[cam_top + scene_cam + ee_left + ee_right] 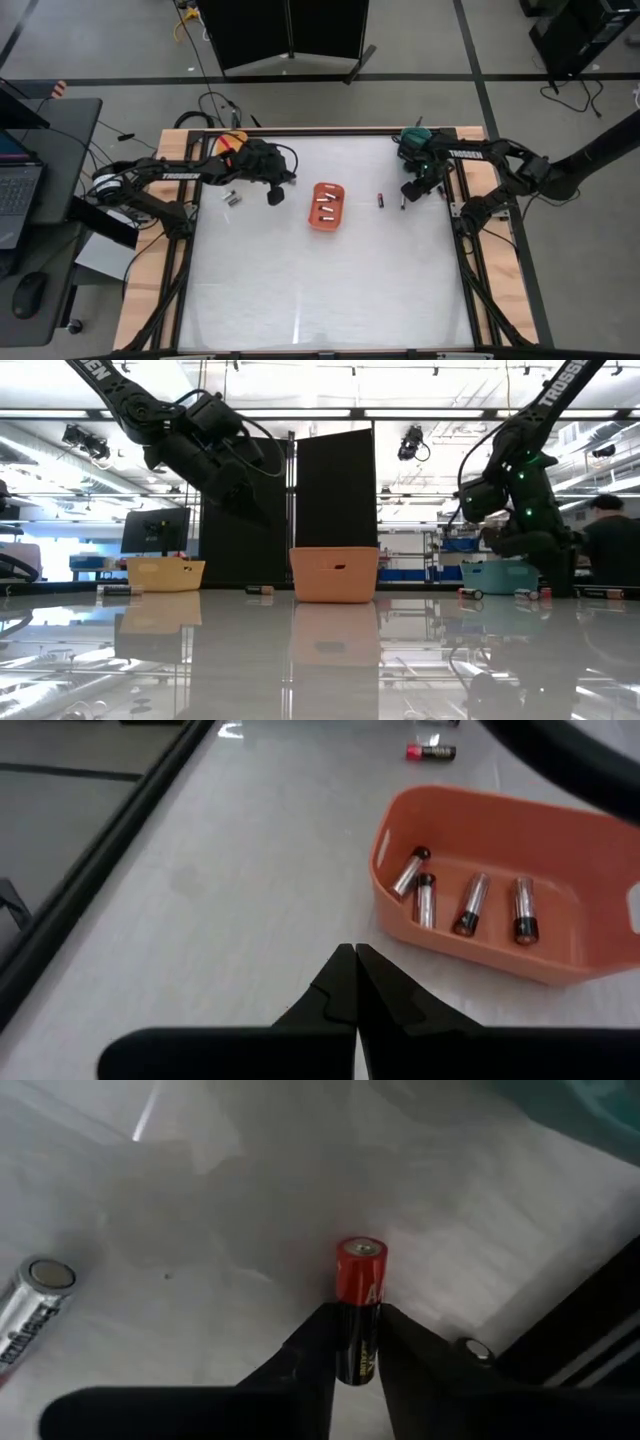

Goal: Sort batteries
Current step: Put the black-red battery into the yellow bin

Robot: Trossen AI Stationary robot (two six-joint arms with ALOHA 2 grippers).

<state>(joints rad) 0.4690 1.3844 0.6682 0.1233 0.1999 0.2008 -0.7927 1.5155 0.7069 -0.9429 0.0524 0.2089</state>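
Observation:
My right gripper (358,1365) is shut on a black battery with a red end (359,1295), low over the table's right part (405,198). A silvery battery (30,1308) lies on the table beside it, and a red-banded one (381,200) lies between it and the orange tray (328,206). That tray holds several silvery batteries (470,905). My left gripper (355,975) is shut and empty, raised above the table (255,510) just left of the orange tray. Two small cells (232,198) lie on the table near the left arm. My right gripper pinches the battery by its black body (357,1342) between the two fingers. The battery lies along the fingers, and its red end (360,1265) sticks out past their tips. Whether that end touches the table, I cannot tell.
A yellow tray (165,573) stands at the far left corner and a teal tray (495,575) at the far right, behind the right arm. The near half of the table (320,290) is bare. A person (605,545) sits in the room beyond.

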